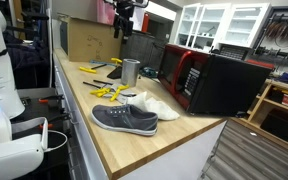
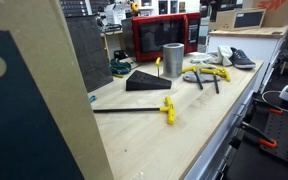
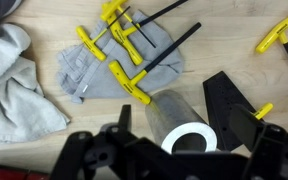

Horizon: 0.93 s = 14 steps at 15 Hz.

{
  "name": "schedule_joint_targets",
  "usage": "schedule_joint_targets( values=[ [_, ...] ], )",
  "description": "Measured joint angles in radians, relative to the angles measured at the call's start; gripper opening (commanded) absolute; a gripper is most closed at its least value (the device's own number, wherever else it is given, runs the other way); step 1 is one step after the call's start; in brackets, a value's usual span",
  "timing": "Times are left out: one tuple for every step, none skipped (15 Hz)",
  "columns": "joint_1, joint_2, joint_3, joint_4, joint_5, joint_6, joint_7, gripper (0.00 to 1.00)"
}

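Note:
My gripper (image 3: 189, 150) hangs open, high over the workbench, with nothing between its fingers. Straight below it stands an upright grey metal cylinder (image 3: 174, 115), a hollow tube whose open rim faces the wrist camera. In an exterior view the gripper (image 1: 122, 30) is well above the cylinder (image 1: 130, 71) and not touching it. Several yellow-handled hex keys (image 3: 129, 82) lie on a grey cloth (image 3: 89, 65) just in front of the cylinder. A black wedge-shaped holder (image 3: 229, 105) lies beside it.
A grey shoe (image 1: 124, 118) and a white rag (image 1: 156, 104) lie near the bench's front edge. A red-and-black microwave (image 1: 219, 80) stands to one side, a cardboard box (image 1: 84, 38) at the back. One long hex key (image 2: 168, 108) lies apart.

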Motion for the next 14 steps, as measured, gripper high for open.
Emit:
schedule_joint_targets(
  values=[
    [0.0, 0.003, 0.003, 0.0, 0.0, 0.0, 0.0, 1.0],
    [0.0, 0.01, 0.007, 0.002, 0.0, 0.0, 0.0, 1.0],
    [0.0, 0.021, 0.014, 0.006, 0.0, 0.0, 0.0, 1.0],
    [0.0, 0.038, 0.02, 0.012, 0.0, 0.004, 0.0, 1.0],
    [0.0, 0.06, 0.026, 0.019, 0.0, 0.012, 0.003, 1.0],
    [0.0, 0.085, 0.032, 0.026, 0.0, 0.025, 0.007, 1.0],
    [-0.001, 0.111, 0.037, 0.029, 0.0, 0.041, 0.009, 1.0],
    [-0.002, 0.137, 0.04, 0.029, 0.0, 0.057, 0.011, 1.0],
    [-0.005, 0.161, 0.041, 0.027, 0.0, 0.071, 0.015, 1.0],
    [-0.01, 0.182, 0.044, 0.023, -0.002, 0.089, 0.022, 1.0],
    [-0.016, 0.2, 0.045, 0.014, -0.004, 0.114, 0.026, 1.0],
    [-0.022, 0.211, 0.045, -0.002, -0.011, 0.146, 0.028, 1.0],
    [-0.03, 0.215, 0.046, -0.029, -0.02, 0.184, 0.029, 1.0],
    [-0.037, 0.215, 0.046, -0.062, -0.032, 0.223, 0.03, 1.0]
  ],
)
